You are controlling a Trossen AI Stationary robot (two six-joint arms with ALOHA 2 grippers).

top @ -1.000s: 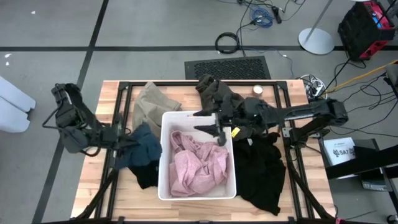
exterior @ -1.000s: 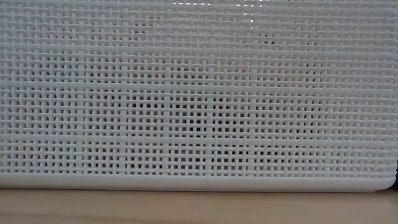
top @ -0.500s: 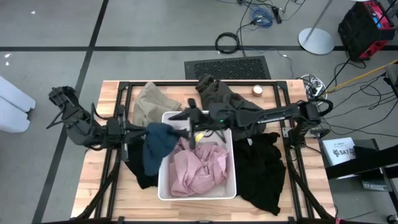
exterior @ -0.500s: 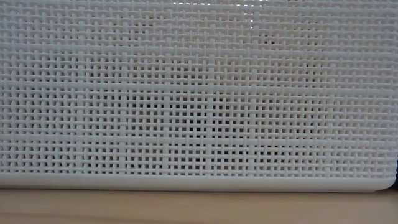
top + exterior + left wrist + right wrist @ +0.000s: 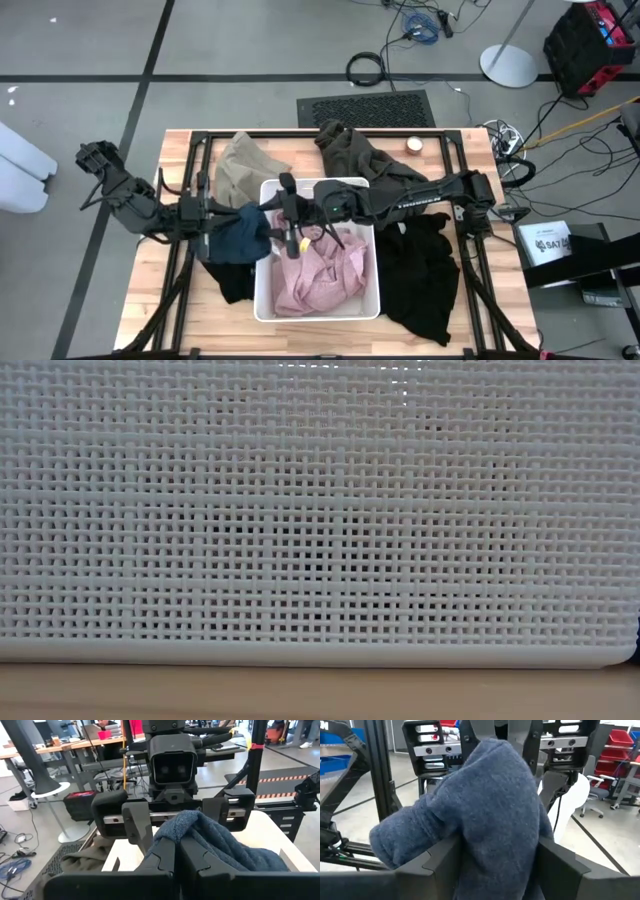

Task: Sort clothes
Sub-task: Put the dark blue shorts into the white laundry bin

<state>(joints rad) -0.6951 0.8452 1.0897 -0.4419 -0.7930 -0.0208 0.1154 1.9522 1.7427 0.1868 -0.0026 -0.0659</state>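
The left gripper (image 5: 232,222) is clamped on the dark teal-blue fleece garment (image 5: 242,238). The right gripper's (image 5: 284,218) spread fingers (image 5: 560,865) flank it over the white plastic bin's (image 5: 368,300) rim.

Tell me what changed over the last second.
The left gripper raised the already held teal garment slightly and carried it to the bin's left wall. The right gripper crossed the bin from its right side to the left and now straddles the same garment, fingers open around it. The pink garment, the tan, olive and black garments stayed put.
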